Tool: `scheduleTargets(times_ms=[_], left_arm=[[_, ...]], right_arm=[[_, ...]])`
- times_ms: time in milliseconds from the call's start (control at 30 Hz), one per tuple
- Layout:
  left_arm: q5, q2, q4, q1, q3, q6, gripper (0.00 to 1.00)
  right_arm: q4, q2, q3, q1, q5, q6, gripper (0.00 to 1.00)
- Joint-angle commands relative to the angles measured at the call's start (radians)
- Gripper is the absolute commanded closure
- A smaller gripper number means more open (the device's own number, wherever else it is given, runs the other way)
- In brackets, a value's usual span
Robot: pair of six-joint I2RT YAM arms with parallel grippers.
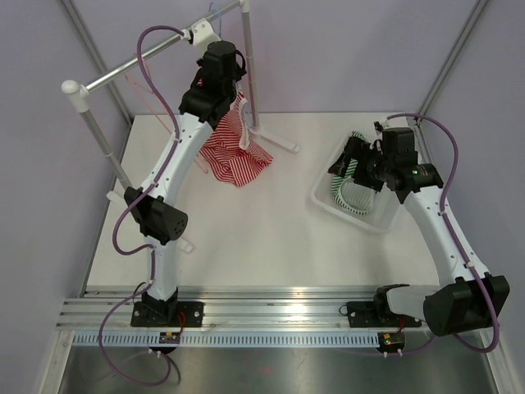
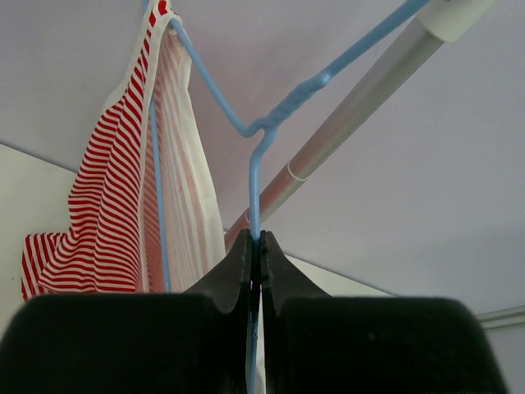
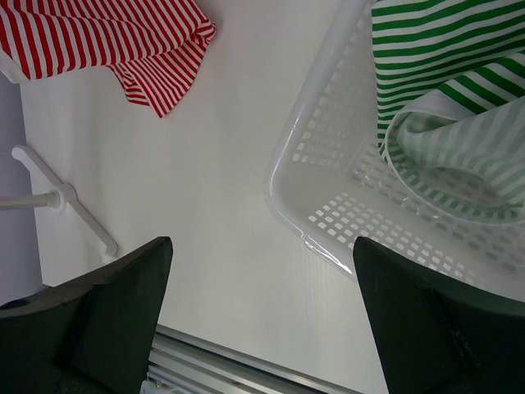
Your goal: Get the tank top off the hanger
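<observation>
Surface: white table [image 1: 246, 238]; rack [image 1: 107, 75] in the upper left of the top view.
Basket [image 1: 324, 197]: right of centre, holds a green striped garment [image 1: 349, 176].
Tank top [image 1: 234, 152]: upper centre, on the blue hanger [image 2: 253, 189], hem on the table. Likely light and limp; take it by the strap.
Left gripper [image 2: 255, 250]: fingers clamped on one shoulder arm of the hanger.
Right gripper [image 3: 261, 246]: fingers wide apart, holding nothing.

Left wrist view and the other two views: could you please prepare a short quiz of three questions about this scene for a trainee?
1. True or false: the left gripper is shut on the blue hanger.
2. What lies in the white basket? A) a green-striped garment B) a blue towel C) a pair of socks
3. What colour are the stripes of the tank top?

Key: 1 true; 2 A; 3 red.
</observation>
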Motion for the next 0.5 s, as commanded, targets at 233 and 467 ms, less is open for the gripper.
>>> scheduleTargets(times_ms=[233,467], left_arm=[[-0.072,-0.199,0.047,-0.052,0.038,-0.032,1.0],[0.019,-0.411,0.052,-0.063,-0.246,-0.127,1.0]], right_arm=[[0.012,0.002,0.115,0.005,0.016,-0.059,0.01],[-0.016,0.037,0.21,0.005,0.023,-0.082,0.0]])
